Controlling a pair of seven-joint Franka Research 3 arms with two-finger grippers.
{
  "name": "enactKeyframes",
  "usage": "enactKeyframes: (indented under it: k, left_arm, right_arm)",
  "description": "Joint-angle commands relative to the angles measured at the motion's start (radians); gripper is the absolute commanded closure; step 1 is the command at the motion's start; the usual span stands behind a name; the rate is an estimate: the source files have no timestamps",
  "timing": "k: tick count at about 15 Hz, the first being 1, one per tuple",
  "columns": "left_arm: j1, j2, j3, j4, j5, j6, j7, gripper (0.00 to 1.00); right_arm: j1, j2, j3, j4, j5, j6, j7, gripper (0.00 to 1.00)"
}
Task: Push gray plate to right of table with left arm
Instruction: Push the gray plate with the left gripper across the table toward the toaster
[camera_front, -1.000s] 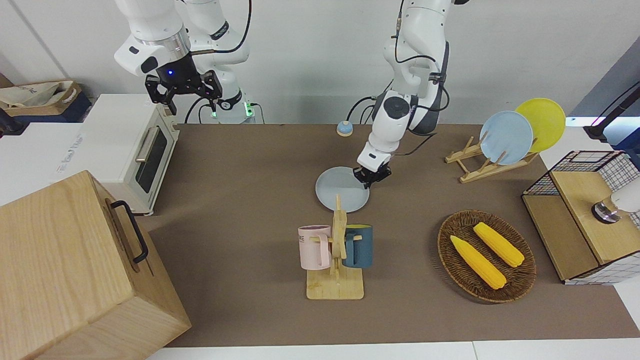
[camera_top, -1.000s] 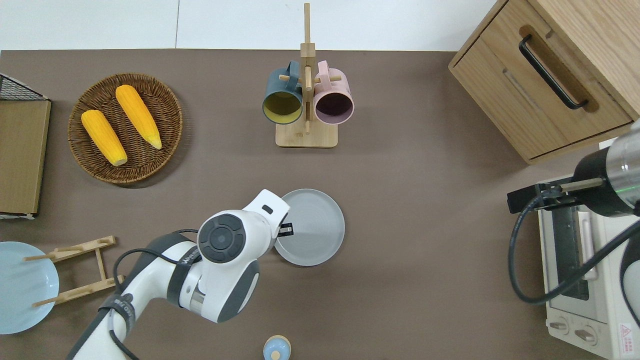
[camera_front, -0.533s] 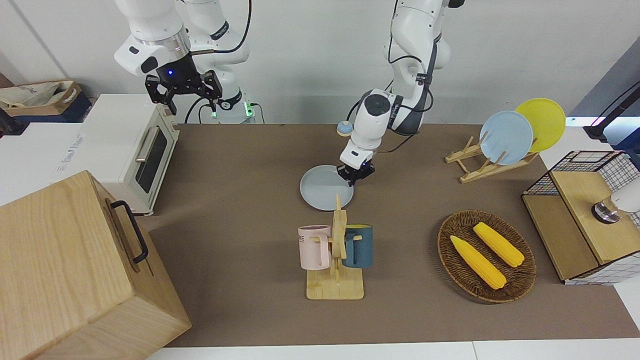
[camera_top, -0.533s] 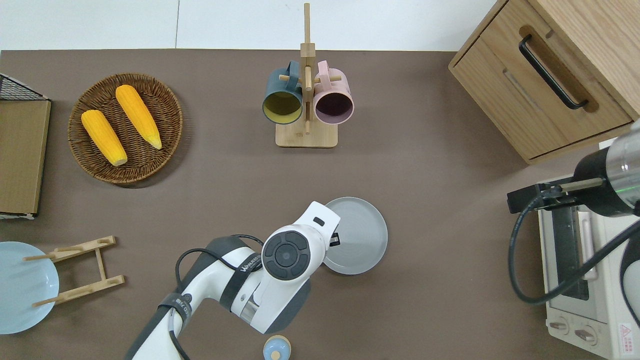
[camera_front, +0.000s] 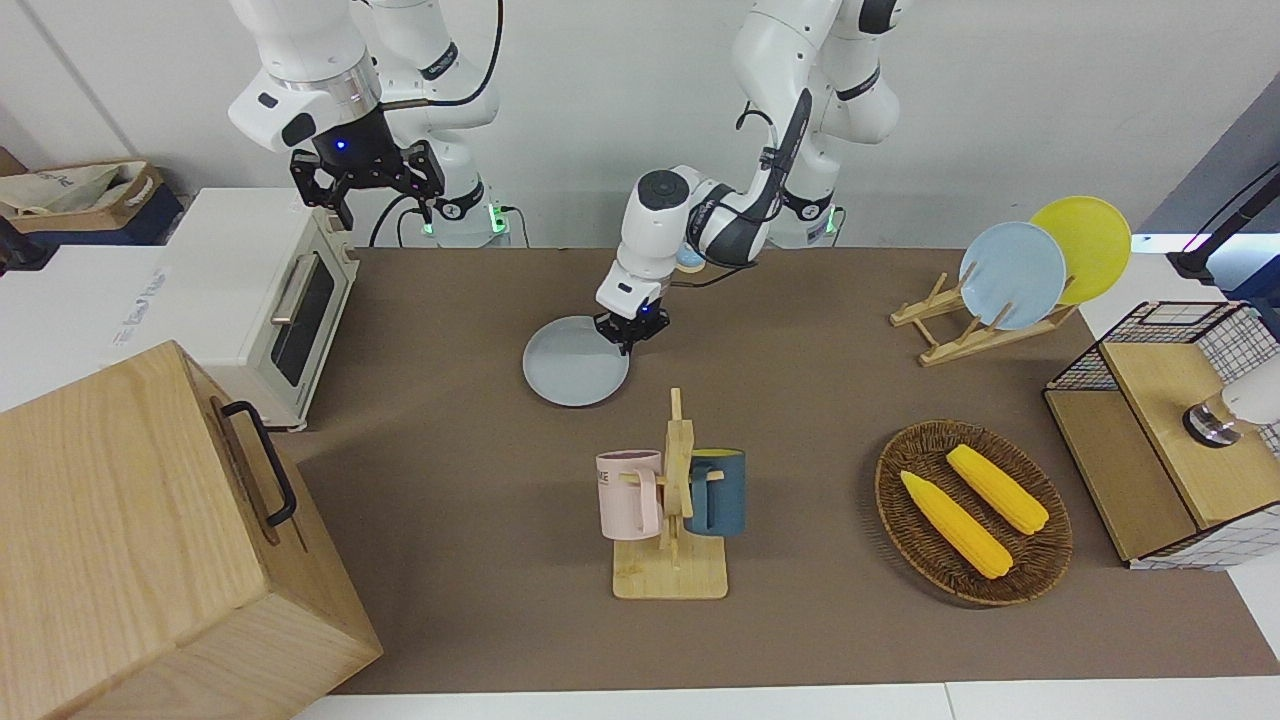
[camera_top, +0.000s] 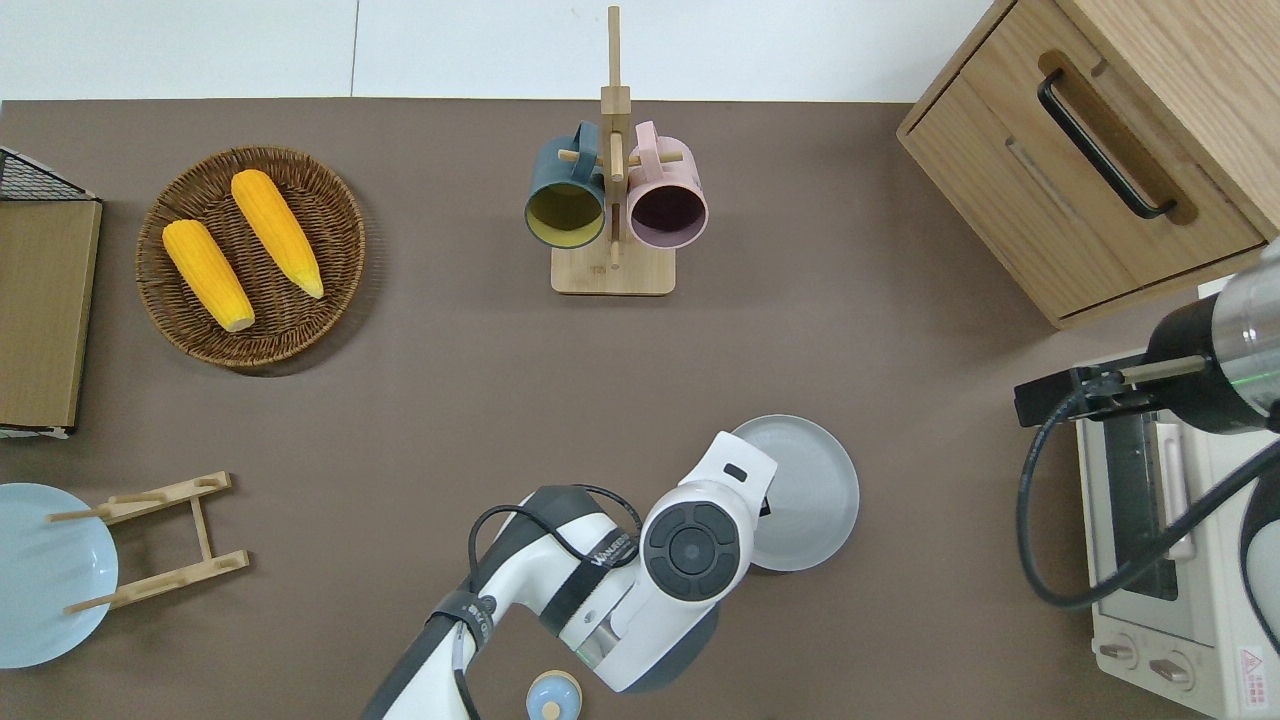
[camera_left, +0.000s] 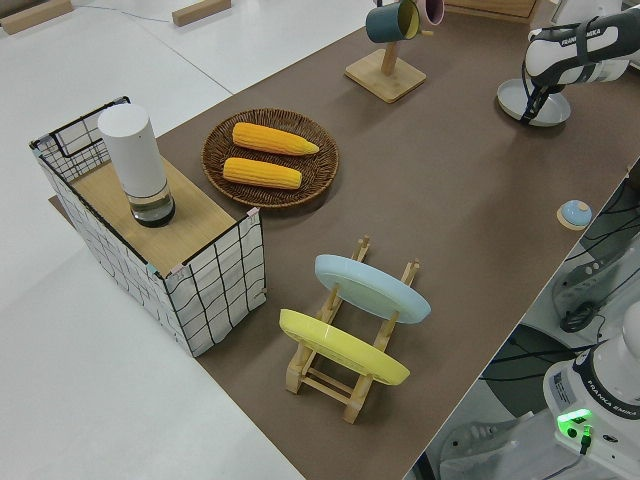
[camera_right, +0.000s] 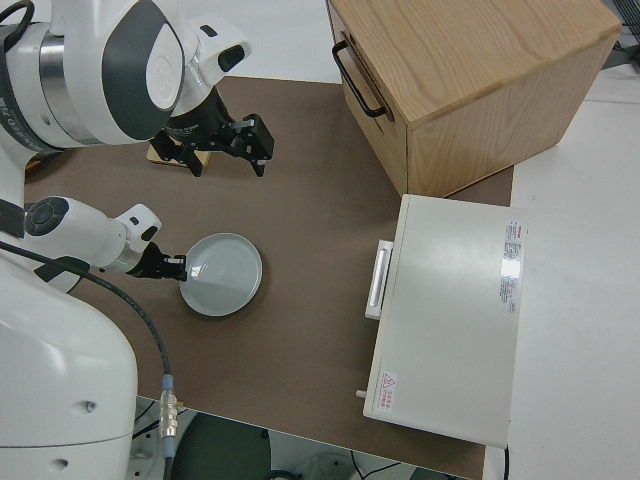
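The gray plate (camera_front: 572, 365) (camera_top: 812, 492) (camera_right: 222, 272) lies flat on the brown table (camera_front: 460, 430), between the mug rack and the robots and toward the right arm's end. My left gripper (camera_front: 632, 334) (camera_right: 172, 265) is low at the plate's rim on the side toward the left arm's end, touching it. In the overhead view the white wrist (camera_top: 700, 545) hides most of that gripper. The right gripper (camera_front: 385, 205) (camera_right: 228, 165) is parked and open, with nothing in it.
A wooden mug rack (camera_front: 672, 500) with two mugs stands farther from the robots than the plate. A toaster oven (camera_front: 270, 300) and a wooden cabinet (camera_front: 150, 540) stand at the right arm's end. A corn basket (camera_front: 972, 512), a dish rack (camera_front: 1000, 290) and a wire crate (camera_front: 1170, 430) are at the left arm's end.
The left arm has swept toward the right arm's end of the table, sliding the gray plate that way and a little nearer the robots. The right arm has not moved.
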Motion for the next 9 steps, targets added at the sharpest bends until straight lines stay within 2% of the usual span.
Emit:
enactKeyframes:
  k: [1,6,7,8,9]
  left_arm:
    - [-0.053,0.072,0.013,0.094,0.025,-0.002,-0.068,1.00]
    - [-0.076,0.083,0.011,0.111,0.025,-0.002,-0.085,0.99]
    - [-0.082,0.083,0.013,0.112,0.025,-0.001,-0.094,0.85]
    - [-0.082,0.081,0.013,0.112,0.025,-0.001,-0.093,0.77]
    - [-0.082,0.080,0.013,0.114,0.026,-0.001,-0.090,0.62]
  right_arm:
    - [-0.011,-0.008,0.004,0.001,0.008,-0.012,-0.003,0.017]
    - [-0.011,-0.008,0.006,-0.001,0.008,-0.012,-0.003,0.017]
    - [-0.011,-0.008,0.004,-0.001,0.008,-0.012,-0.001,0.017]
    - [-0.011,-0.008,0.006,0.001,0.008,-0.012,-0.003,0.017]
    - [-0.011,-0.008,0.006,0.001,0.008,-0.012,-0.001,0.017]
